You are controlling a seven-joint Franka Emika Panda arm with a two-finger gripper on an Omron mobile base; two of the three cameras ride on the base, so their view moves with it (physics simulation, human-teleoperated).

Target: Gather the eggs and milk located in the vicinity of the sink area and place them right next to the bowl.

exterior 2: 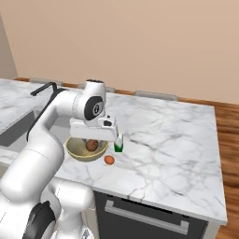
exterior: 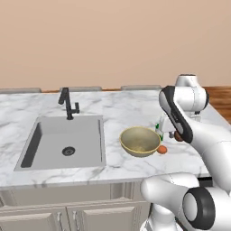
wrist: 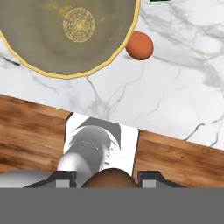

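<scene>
The hand (wrist: 109,180) grips the brown egg (wrist: 109,178) in the air beside the empty bowl (wrist: 26,54).

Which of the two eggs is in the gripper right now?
The brown egg, between the gripper fingers. The orange-red egg lies on the counter beside the bowl.

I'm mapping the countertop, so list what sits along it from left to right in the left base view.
Grey recessed sink basin with black angular faucet → wide tan-yellow bowl → small orange-red egg beside the bowl's right rim → gripper closed on a brown egg.
</scene>
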